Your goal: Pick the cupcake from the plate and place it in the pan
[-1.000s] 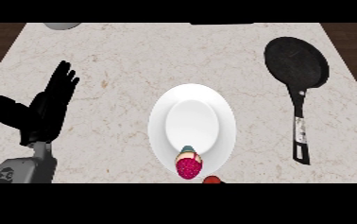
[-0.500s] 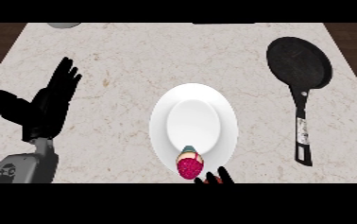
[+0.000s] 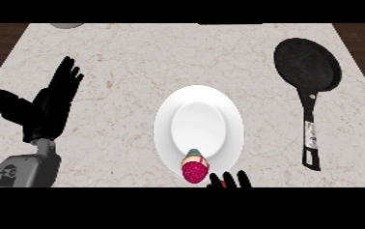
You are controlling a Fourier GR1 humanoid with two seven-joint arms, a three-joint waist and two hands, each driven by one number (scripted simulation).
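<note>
One small cupcake sits on the near rim of the plate, just beside and to the left of the right hand, of which only fingertips are seen, so its state cannot be told. It is judged light, soft and easily crushed, so it should be taken at the lower wrapper, not at the pink top. The pan lies well apart, ahead and to the right of this hand, while the left hand is rested open on the bench.

Right hand barely peeks in at the near edge, just fingertips, palm cut off. Far left, a grey object is clipped too.

A pink-frosted cupcake sits on the near rim of a white plate; the black pan lies far right, handle pointing near
</note>
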